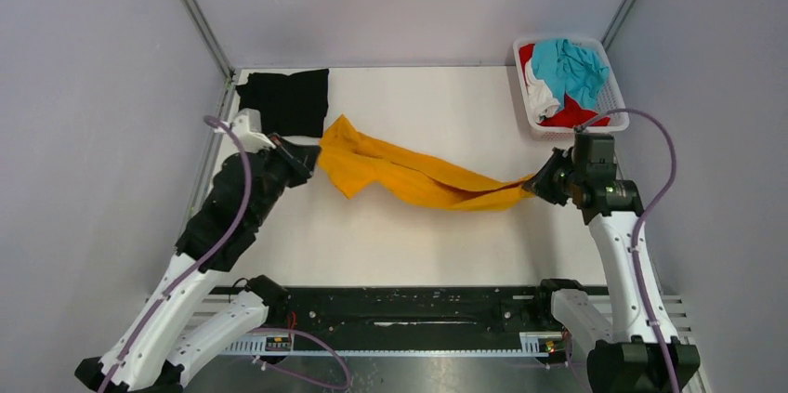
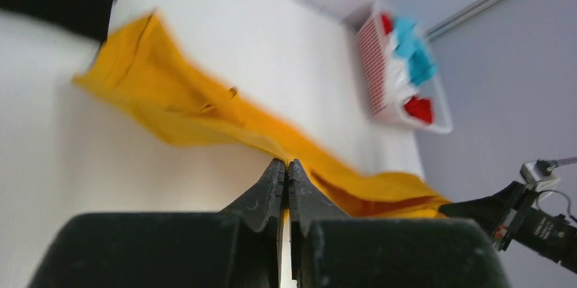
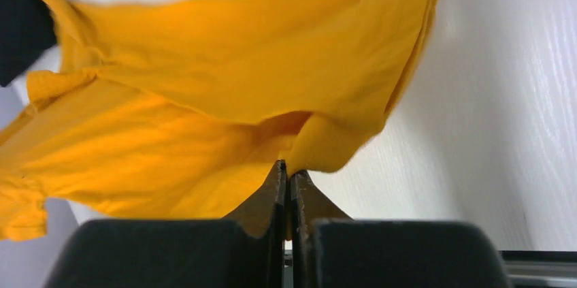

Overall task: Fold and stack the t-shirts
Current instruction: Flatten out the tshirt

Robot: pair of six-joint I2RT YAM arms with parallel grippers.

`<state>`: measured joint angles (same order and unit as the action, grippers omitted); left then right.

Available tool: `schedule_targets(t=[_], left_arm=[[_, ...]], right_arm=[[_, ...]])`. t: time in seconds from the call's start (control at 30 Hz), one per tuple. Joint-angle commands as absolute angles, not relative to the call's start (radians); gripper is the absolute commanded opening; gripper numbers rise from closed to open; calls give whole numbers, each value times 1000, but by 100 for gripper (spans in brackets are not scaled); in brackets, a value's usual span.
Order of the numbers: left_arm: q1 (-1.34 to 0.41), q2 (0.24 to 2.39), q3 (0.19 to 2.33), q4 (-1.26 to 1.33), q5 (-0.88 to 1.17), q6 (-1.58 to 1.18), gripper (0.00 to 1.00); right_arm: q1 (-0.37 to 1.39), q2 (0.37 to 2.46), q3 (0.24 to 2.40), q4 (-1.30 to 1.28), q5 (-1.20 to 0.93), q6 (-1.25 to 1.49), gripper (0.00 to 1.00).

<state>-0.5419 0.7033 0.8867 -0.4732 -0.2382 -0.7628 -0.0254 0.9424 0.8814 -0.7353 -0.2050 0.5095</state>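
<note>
The large orange-yellow t-shirt (image 1: 409, 173) hangs stretched between my two grippers above the white table, sagging in the middle. My left gripper (image 1: 314, 157) is shut on its left end; in the left wrist view the jaws (image 2: 286, 165) pinch a fold of the cloth (image 2: 204, 107). My right gripper (image 1: 537, 181) is shut on its right end; in the right wrist view (image 3: 286, 167) the cloth (image 3: 204, 90) covers the left and upper middle of the frame. A folded black t-shirt (image 1: 286, 100) lies flat at the far left. Teal (image 1: 578, 68), red (image 1: 571, 116) and white (image 1: 542, 94) shirts lie crumpled in the basket.
The white slotted plastic basket (image 1: 528, 122) stands at the far right corner, also seen in the left wrist view (image 2: 371, 70). Grey walls enclose the table on three sides. A black rail (image 1: 409, 305) runs along the near edge between the arm bases.
</note>
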Motion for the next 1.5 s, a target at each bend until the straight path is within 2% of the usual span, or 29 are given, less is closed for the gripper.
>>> schedule_targets(t=[0.0,0.27,0.5,0.97,1.3,1.47], left_arm=[[-543,661,1036,-392,-314,-643,0],[-543,657,1228,-378,-386,-548,0],[-543,638,1378,-351,-384,-439,0],[-543,661,1765,-347,-157,-290,0],[-540,750,2024,-401,-26,-254,0],[-539,817,2036,-400,-81,-226,0]], right_arm=[[-26,872,1038,-853,-200,487,0],[-26,803,1242,-870,-72,510,0],[-27,754,1434,-848,-72,513,0],[-26,709,1878,-884,-72,455,0],[-26,680,2022,-907,-42,440,0],[-26,685,1988,-915,-7,428,0]])
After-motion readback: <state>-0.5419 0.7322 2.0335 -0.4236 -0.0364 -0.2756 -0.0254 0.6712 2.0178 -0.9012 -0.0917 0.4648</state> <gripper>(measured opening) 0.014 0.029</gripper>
